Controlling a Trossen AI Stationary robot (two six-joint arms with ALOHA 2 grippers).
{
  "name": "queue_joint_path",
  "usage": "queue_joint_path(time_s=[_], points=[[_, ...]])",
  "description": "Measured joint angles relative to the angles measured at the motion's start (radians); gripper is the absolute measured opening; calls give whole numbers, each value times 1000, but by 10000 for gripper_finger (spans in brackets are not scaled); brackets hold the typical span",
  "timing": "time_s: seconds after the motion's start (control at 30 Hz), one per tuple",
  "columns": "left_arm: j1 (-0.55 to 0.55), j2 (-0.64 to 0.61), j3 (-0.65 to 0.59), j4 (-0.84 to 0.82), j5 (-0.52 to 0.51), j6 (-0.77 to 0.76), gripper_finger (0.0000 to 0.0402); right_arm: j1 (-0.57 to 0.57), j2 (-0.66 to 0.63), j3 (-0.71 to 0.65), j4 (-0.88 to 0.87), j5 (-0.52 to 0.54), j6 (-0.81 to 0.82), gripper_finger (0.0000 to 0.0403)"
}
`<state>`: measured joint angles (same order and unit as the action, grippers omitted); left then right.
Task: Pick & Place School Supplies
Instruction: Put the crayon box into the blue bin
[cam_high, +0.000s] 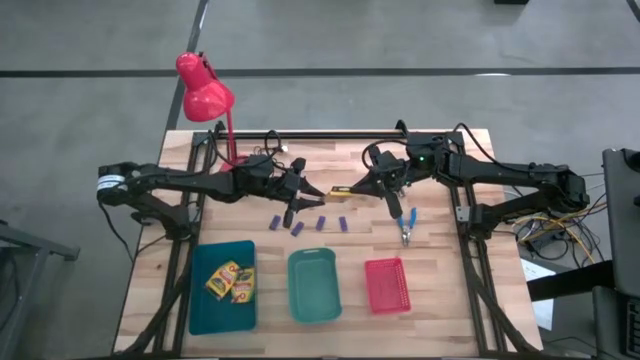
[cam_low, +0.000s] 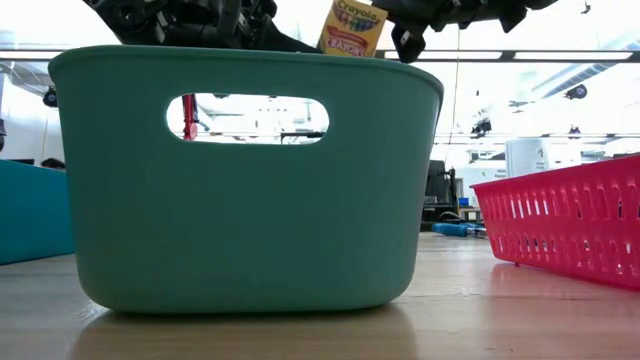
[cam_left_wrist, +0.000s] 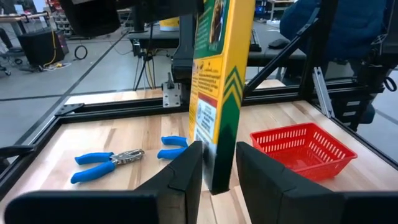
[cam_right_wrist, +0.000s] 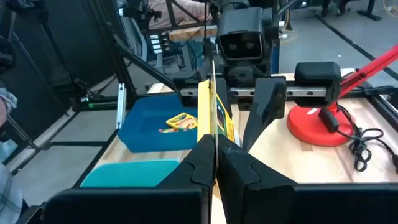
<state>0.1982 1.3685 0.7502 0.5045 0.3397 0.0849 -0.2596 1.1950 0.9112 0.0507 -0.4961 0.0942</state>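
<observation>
You've got your right pincer on one crayon box (cam_high: 340, 190) right now, held up in the air behind the green tray (cam_high: 314, 285). Your left pincer (cam_high: 318, 192) has its fingers part-way apart, one to each side of the box; the left wrist view shows the yellow-and-green box (cam_left_wrist: 214, 93) standing upright between them. Your right pincer (cam_high: 362, 190) is pinched tight on the opposite end, its two fingers (cam_right_wrist: 202, 158) clamped flat against the thin edge of the box (cam_right_wrist: 214, 121).

In the low view, the box (cam_low: 352, 27) pokes up above the rim of the green tray (cam_low: 245, 180), label readable, with dark arm parts on either side of it.

Behind that green tray, four purple blocks (cam_high: 308, 225) lie in a loose row on the tabletop (cam_high: 450, 290). To the right of them, behind the red tray (cam_high: 387, 284), a blue-handled tool (cam_high: 406, 226) lies flat. The left wrist view shows a blue-handled tool (cam_left_wrist: 106, 163) with another blue handle (cam_left_wrist: 172, 147) just beside it.

Left of the green tray, the teal tray (cam_high: 222, 288) holds two crayon boxes (cam_high: 230, 281) lying close together. The red lamp (cam_high: 205, 92) stands at the back, behind the teal tray.
</observation>
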Motion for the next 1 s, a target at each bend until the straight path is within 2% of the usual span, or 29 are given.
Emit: queue_joint_path(time_s=[0.47,1.0], points=[[0,1,24,65,-3,49,103,0,0,0,57,-1,-15,8],[0,1,39,76,-21,12,103,0,0,0,98,-1,-21,8]])
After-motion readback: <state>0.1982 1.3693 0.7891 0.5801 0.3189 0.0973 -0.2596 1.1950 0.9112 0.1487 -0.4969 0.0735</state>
